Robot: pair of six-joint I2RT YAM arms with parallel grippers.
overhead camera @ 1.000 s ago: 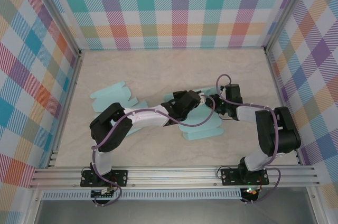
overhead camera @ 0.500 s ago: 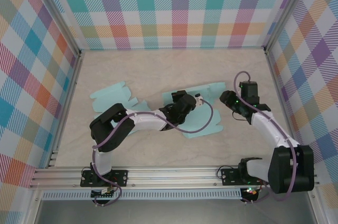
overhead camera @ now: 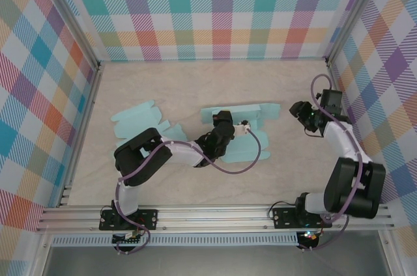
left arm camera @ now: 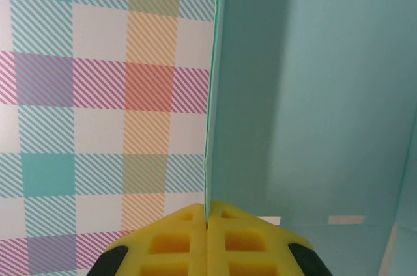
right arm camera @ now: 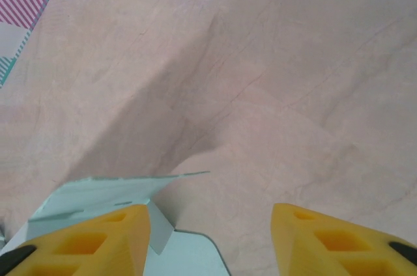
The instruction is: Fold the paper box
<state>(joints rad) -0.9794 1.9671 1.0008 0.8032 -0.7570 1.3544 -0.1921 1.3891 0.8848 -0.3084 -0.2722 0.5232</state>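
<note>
Right hand (overhead camera: 301,112) let go, jaws spread and empty, and swung off right of the paper box (overhead camera: 246,151); left hand (overhead camera: 223,122) stayed pinched on its panel, holding the fold alone.

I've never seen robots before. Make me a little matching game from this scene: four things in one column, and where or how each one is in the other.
Things:
1. left fingers
2. right fingers
3. paper box
4. flat teal sheet

States:
a. spread apart, holding nothing
b. lying flat, far left
c. in the middle, gripped by one arm
d. shut on the box's edge

Pairs: 1-d, 2-a, 3-c, 4-b
</note>
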